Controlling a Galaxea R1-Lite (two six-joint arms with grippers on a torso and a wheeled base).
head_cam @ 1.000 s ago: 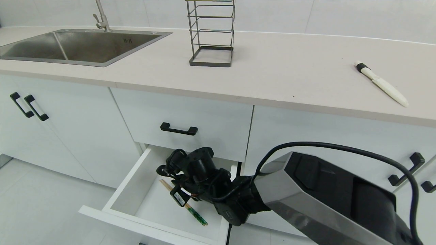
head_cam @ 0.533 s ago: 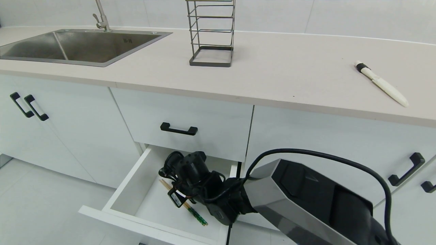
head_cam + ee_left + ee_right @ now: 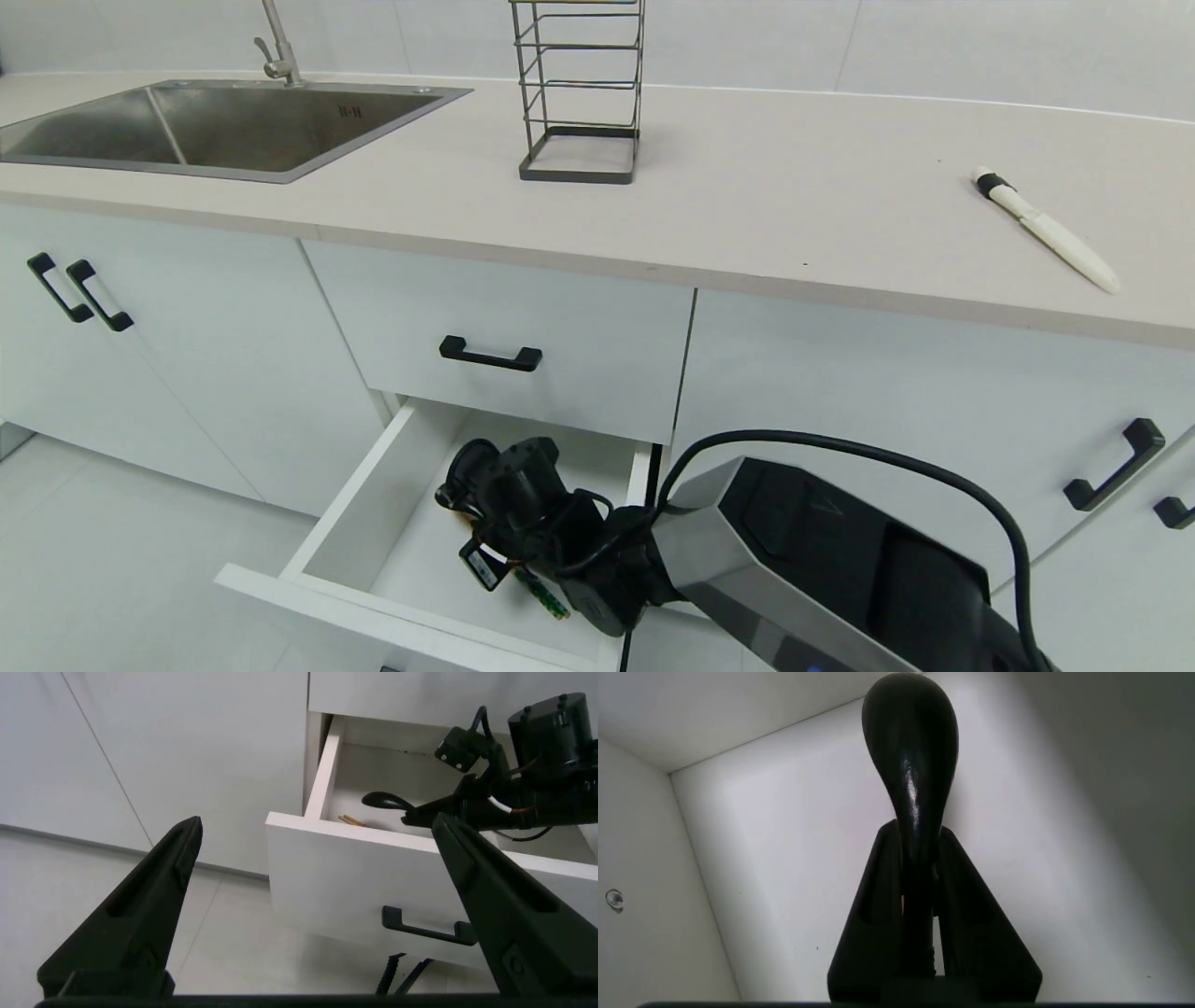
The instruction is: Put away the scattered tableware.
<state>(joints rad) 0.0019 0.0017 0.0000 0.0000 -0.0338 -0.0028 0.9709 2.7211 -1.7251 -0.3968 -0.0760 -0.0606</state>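
I'm keeping the drawer (image 3: 350,509) open around the right claw (image 3: 913,873); the left claw (image 3: 316,826) is hanging released outside. The right claw is gripping the black spoon (image 3: 910,737). Risk I'm weighing: releasing too high, it could be bouncing onto the chopsticks (image 3: 551,602) beneath.

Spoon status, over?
Right gripper shut on spoon, inside open drawer. Left gripper open, outside drawer front. Chopsticks in drawer near the spoon.

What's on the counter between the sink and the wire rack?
Nothing. In the head view, the stretch of countertop between the sink and the wire rack is bare.
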